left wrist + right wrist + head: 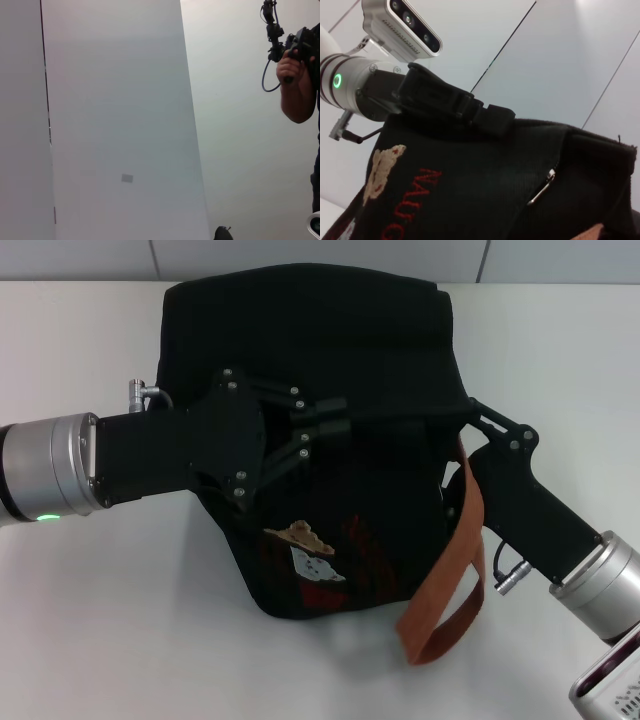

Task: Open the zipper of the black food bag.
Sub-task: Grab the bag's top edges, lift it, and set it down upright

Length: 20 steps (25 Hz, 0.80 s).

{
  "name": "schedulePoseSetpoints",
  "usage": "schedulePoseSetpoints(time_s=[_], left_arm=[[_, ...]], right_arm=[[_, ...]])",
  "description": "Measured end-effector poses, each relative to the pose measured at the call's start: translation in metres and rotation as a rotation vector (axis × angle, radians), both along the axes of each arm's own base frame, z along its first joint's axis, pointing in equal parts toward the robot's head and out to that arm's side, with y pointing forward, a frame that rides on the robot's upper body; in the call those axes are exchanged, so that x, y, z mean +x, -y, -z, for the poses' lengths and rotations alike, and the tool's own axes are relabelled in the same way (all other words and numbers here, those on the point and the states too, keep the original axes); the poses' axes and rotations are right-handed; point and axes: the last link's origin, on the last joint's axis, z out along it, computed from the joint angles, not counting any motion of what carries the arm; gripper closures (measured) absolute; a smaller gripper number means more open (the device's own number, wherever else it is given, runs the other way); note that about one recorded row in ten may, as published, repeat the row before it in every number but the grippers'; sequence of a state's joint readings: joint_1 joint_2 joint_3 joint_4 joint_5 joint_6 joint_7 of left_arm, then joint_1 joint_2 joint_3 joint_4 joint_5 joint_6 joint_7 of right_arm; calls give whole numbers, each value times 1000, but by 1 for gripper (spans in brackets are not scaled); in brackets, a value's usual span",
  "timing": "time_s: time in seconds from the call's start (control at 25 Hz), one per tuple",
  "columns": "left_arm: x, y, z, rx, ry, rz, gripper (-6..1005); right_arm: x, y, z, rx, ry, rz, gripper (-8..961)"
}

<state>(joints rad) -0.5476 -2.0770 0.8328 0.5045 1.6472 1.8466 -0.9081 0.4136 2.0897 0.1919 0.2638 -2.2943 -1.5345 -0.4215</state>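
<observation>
On table: one black food bag (330,360) | left gripper (335,416) closed (on top) | right gripper (472,408): can't tell

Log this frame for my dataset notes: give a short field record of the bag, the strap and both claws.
bag: black food bag on the white table, bear patch facing the camera
strap: orange-brown strap hanging down on the robot's right side
left claw: left claw over the bag's middle, fingers together
right claw: right claw at the bag's right edge, grip unclear
silver pull: silver pull visible in right wrist view
</observation>
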Motion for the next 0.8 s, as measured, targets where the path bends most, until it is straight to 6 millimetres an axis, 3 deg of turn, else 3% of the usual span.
schedulePoseSetpoints(time_s=[0.44, 0.8], left_arm=[[0, 0, 0, 2, 24, -15, 903], [-1, -2, -6, 27, 78, -53, 903]], right_arm=[[5, -8, 9, -27, 80, 32, 645], [-4, -9, 11, -30, 60, 6, 650]])
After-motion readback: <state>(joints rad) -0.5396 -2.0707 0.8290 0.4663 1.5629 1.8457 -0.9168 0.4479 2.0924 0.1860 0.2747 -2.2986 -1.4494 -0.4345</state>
